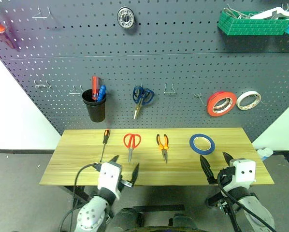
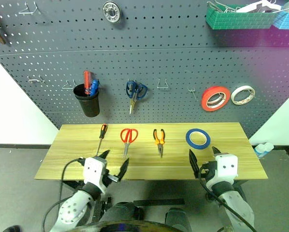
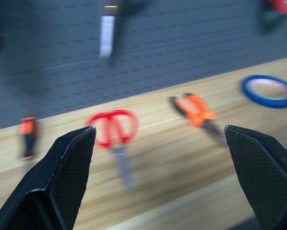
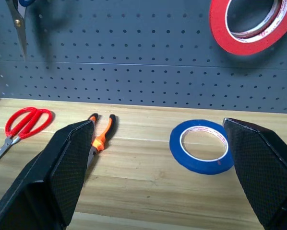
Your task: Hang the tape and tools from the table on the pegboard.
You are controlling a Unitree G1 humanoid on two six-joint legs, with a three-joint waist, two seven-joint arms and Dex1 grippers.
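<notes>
Here, on the table, four things lie in a row along its pegboard side. Leftmost is the screwdriver, then the red scissors, the pliers and the blue tape. The left gripper hovers over the table's near edge, jaws spread wide and empty, the screwdriver and scissors just beyond it. The right gripper, equally wide and empty, hovers at that same edge with the tape just beyond. In the left wrist view everything on the table is blurred.
</notes>
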